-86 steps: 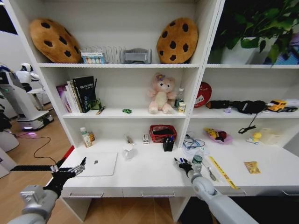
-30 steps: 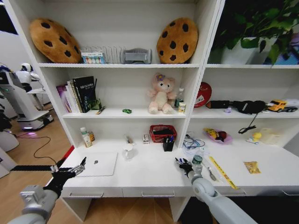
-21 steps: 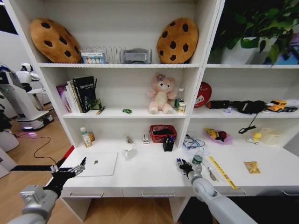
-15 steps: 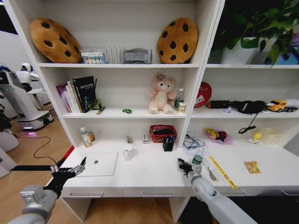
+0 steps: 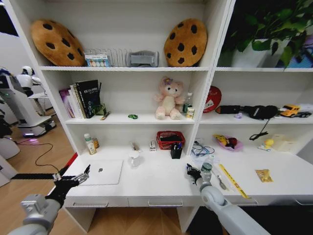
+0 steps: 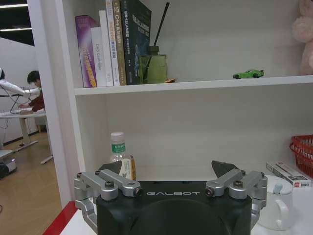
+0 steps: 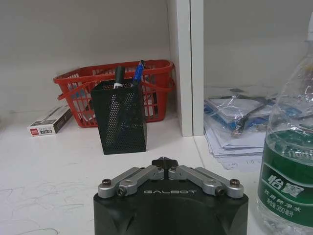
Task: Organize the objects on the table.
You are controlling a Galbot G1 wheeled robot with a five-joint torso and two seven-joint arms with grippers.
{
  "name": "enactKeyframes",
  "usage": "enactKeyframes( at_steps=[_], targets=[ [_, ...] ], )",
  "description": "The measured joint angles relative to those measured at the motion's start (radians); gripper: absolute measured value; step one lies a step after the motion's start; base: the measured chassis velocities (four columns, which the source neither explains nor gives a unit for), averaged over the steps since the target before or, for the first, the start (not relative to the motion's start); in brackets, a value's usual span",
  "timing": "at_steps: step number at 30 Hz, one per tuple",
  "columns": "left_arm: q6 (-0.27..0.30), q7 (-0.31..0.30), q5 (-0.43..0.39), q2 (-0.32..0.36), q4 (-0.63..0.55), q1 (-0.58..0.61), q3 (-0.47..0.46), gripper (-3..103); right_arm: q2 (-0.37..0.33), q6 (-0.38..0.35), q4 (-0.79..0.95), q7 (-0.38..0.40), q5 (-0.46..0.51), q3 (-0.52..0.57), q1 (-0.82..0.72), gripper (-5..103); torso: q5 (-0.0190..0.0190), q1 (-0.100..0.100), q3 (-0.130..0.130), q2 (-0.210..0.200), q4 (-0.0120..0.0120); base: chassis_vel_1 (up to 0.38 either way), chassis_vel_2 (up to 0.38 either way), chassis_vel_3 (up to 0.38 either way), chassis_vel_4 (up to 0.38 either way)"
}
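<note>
Head view: I see the silver laptop (image 5: 101, 172) flat on the white surface (image 5: 156, 183), left jaws (image 5: 73, 179) just beside its near-left corner. Right jaws (image 5: 191, 174) rest mid-surface next to a water bottle (image 5: 207, 171).

Left wrist view: my left jaws (image 6: 172, 171) are spread wide, empty.

Right wrist view: my right jaws (image 7: 165, 162) are clenched, empty, facing a black mesh pen holder (image 7: 120, 117) with two pens (image 7: 128, 74).

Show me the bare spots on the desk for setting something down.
Most open: the desk between the laptop and the right hand. Crowded: the back row around the red basket and pen holder, and right of the water bottle, by the spoon and yellow ruler.
</note>
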Motion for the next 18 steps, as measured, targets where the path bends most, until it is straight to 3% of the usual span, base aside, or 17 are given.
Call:
enactKeyframes(
  at_steps=[3, 5, 18],
  targets=[
    [0.0, 0.0, 0.0, 0.0, 0.0, 0.0, 0.0, 100, -0.002, 0.002, 0.009, 0.0, 0.001, 0.002, -0.004, -3, 0.0, 0.0, 0.0, 0.0, 0.0, 0.0, 0.0, 0.0, 0.0],
    [0.0, 0.0, 0.0, 0.0, 0.0, 0.0, 0.0, 100, -0.002, 0.001, 0.012, 0.0, 0.002, 0.002, -0.006, 2, 0.0, 0.0, 0.0, 0.0, 0.0001, 0.0, 0.0, 0.0, 0.0],
    [0.0, 0.0, 0.0, 0.0, 0.0, 0.0, 0.0, 100, 0.003, -0.03, 0.029, 0.015, 0.021, -0.019, -0.024, 50, -0.0001, 0.0, 0.0, 0.0, 0.0, 0.0, 0.0, 0.0, 0.0]
  ],
)
